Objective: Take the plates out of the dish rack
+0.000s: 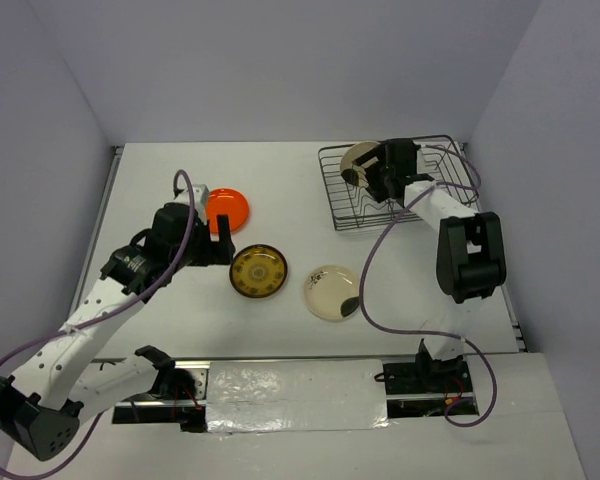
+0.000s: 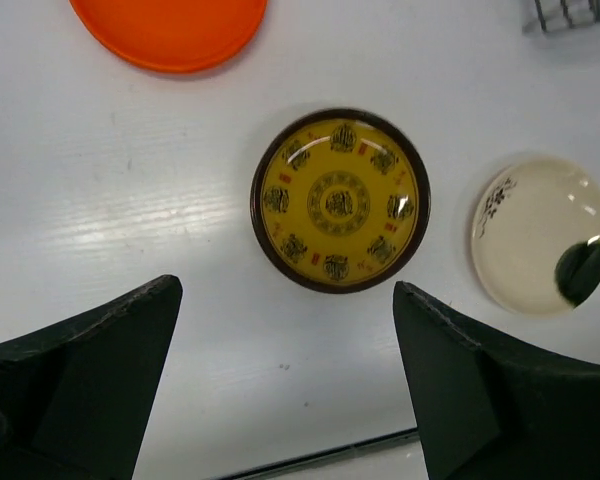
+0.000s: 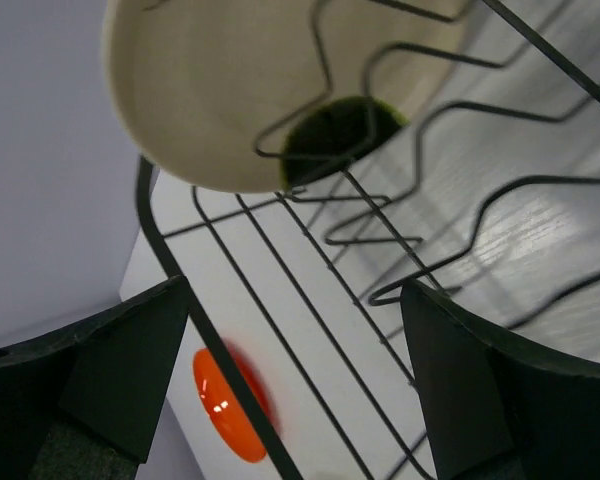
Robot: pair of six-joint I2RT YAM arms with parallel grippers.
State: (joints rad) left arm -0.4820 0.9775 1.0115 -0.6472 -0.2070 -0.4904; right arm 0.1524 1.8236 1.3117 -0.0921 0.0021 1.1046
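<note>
I line the right gripper (image 3: 295,300), wide and empty, on the cream plate (image 3: 210,90) in the rack (image 1: 360,215) at twelve o'clock; the left gripper (image 2: 288,290) hangs open, empty.

Table (image 1: 160,170): white, matte top with a faint wood-grain texture, filling the middle of the overhead view.
Back wall (image 1: 300,70): plain pale lavender-grey panel, meeting the table's far edge.
Left wall (image 1: 30,200): same plain panel, slanting in along the table's side.
Right wall (image 1: 570,200): matching panel, unmarked.
Near edge: a crinkled silver tape strip (image 1: 300,395) runs across it.
Light: soft and even, with faint shadows.
</note>
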